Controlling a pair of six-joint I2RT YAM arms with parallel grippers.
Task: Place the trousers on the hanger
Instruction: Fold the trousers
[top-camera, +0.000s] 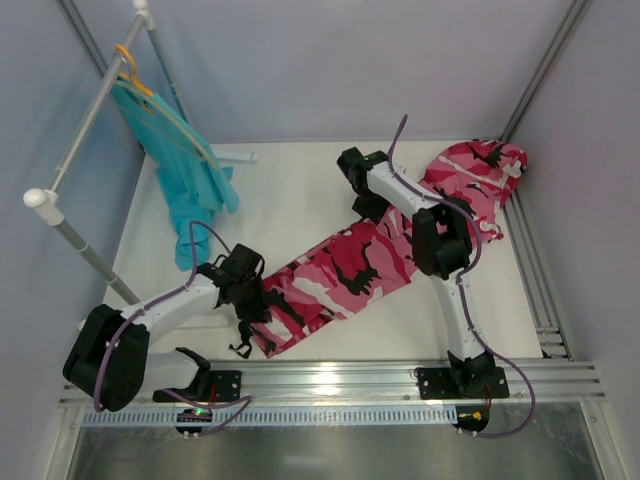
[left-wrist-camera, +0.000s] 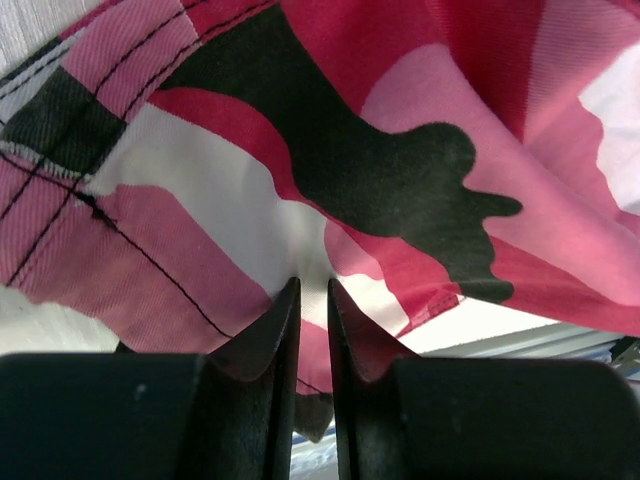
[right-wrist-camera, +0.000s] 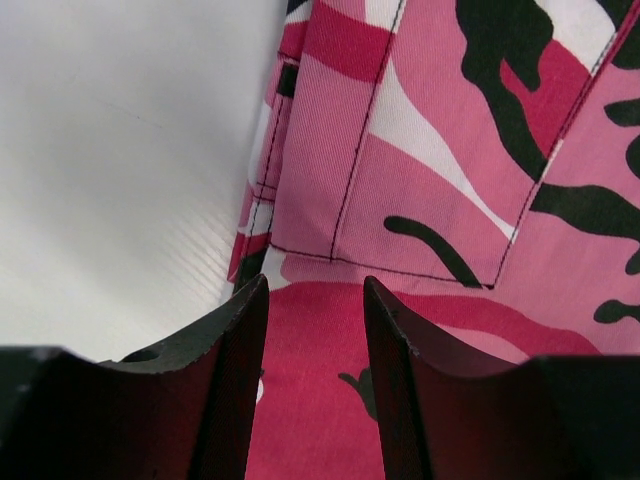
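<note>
The trousers (top-camera: 350, 265), pink camouflage with black and white patches, lie slantwise on the table from near left to far right. My left gripper (top-camera: 243, 292) is at their near-left end. In the left wrist view the trousers (left-wrist-camera: 400, 170) fill the frame and my left gripper (left-wrist-camera: 313, 284) is shut on a fold of them. My right gripper (top-camera: 368, 205) hovers over the middle of the trousers (right-wrist-camera: 440, 180), near their far edge, and my right gripper (right-wrist-camera: 315, 282) is open. A thin pale curved rod (top-camera: 192, 132) across the teal garment looks like the hanger.
A white tube rack (top-camera: 85, 130) stands at the far left, carrying an orange hanger (top-camera: 130, 65) with a teal garment (top-camera: 195, 185). An aluminium rail (top-camera: 340, 378) runs along the near edge. Grey walls enclose the white table (top-camera: 300, 190).
</note>
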